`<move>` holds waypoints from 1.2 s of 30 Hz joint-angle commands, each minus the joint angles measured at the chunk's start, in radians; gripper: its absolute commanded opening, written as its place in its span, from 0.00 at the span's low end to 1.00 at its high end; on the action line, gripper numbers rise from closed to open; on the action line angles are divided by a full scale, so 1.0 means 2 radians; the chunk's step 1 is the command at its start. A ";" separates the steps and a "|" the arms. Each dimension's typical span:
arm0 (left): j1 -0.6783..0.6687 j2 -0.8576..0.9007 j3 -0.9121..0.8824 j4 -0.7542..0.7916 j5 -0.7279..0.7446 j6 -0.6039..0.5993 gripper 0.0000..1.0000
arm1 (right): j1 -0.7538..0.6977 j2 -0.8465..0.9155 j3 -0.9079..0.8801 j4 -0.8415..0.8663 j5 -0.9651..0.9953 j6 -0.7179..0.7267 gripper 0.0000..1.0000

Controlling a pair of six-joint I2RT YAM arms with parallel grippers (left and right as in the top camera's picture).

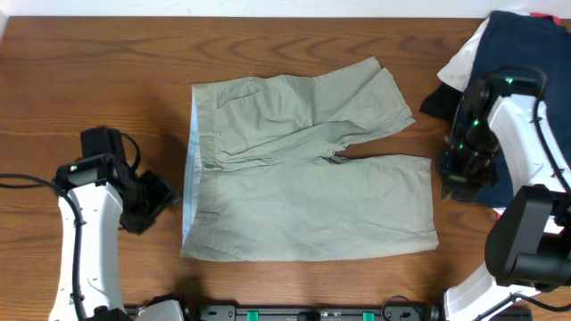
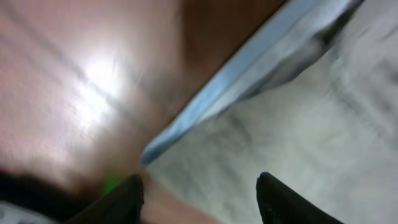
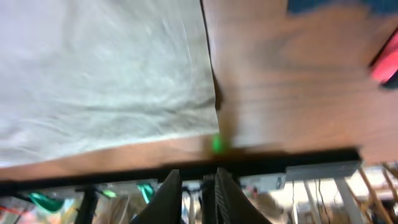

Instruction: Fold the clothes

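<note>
Left gripper: fingers wide apart, empty, just off waistband edge of shorts. Right gripper: fingers nearly together, empty, near leg hem, not touching. Shorts flat between grippers.

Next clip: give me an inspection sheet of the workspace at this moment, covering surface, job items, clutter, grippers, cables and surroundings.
Surface: brown wooden table; no spills seen.
Job's things: khaki shorts spread flat mid-table, waistband toward the left arm, legs toward the right; upper leg creased and angled; not yet folded.
Clutter: navy garment and white garment piled at the far right corner, with a red item by them.
Grippers: left gripper open, at the waistband edge, empty. Right gripper near the lower leg's hem, fingers close together, empty; blur hides whether it is fully shut.
Cables: black cable beside the left arm.
Surroundings: black rail with green clips along the near table edge.
</note>
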 commanded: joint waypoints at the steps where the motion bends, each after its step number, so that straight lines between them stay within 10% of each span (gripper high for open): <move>1: 0.002 -0.002 0.038 0.050 -0.005 0.005 0.60 | -0.002 0.000 0.047 0.030 -0.022 0.000 0.54; 2: 0.002 -0.002 0.038 0.081 0.008 0.005 0.60 | -0.001 0.000 0.054 0.054 -0.042 0.000 0.78; 5: 0.002 0.004 0.037 0.163 0.035 0.009 0.60 | 0.003 0.000 0.054 0.154 -0.092 -0.013 0.91; 17: -0.048 0.144 0.037 0.305 0.064 0.009 0.60 | 0.051 0.000 -0.055 0.468 -0.047 -0.023 0.89; 36: -0.099 0.272 0.037 0.368 0.093 0.008 0.56 | 0.052 0.032 -0.149 0.583 -0.032 -0.007 0.80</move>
